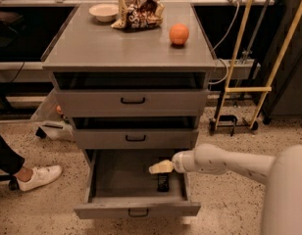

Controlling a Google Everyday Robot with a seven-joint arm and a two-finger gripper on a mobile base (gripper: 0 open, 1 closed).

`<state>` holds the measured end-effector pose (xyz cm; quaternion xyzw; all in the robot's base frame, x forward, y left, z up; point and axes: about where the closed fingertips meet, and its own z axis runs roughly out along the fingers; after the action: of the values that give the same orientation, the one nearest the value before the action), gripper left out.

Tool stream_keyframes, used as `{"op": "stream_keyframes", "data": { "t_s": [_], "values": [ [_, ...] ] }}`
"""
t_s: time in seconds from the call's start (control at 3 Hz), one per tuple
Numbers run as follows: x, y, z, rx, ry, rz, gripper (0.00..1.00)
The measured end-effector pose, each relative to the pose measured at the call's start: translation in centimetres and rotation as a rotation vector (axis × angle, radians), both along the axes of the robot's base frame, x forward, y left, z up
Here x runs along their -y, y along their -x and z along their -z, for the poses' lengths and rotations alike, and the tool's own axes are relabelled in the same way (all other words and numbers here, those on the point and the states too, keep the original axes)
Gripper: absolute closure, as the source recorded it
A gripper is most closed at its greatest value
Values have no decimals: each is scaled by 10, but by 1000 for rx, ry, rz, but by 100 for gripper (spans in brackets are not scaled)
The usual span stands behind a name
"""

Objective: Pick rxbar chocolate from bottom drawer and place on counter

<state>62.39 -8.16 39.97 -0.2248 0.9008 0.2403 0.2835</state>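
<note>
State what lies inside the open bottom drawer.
A black rxbar chocolate lies in the bottom drawer, right of centre. The gripper hangs above it, covering its far end. The rear is hidden under the drawer above.

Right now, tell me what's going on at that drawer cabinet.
The robot's arm reaches into the open bottom drawer, its gripper hovering right over the black rxbar chocolate lying on the drawer floor. The bar is not yet lifted. The counter holds an orange, a snack bag and a bowl.
</note>
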Motion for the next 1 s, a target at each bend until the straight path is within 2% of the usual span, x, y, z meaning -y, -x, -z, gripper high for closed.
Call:
{"op": "stream_keyframes", "data": {
  "t_s": [0.33,0.67,1.0],
  "values": [
    [-29,-43,59,-134,-21,104,0],
    [-29,-43,60,-133,-21,104,0],
    [-14,-51,80,-124,-26,154,0]
  ]
}}
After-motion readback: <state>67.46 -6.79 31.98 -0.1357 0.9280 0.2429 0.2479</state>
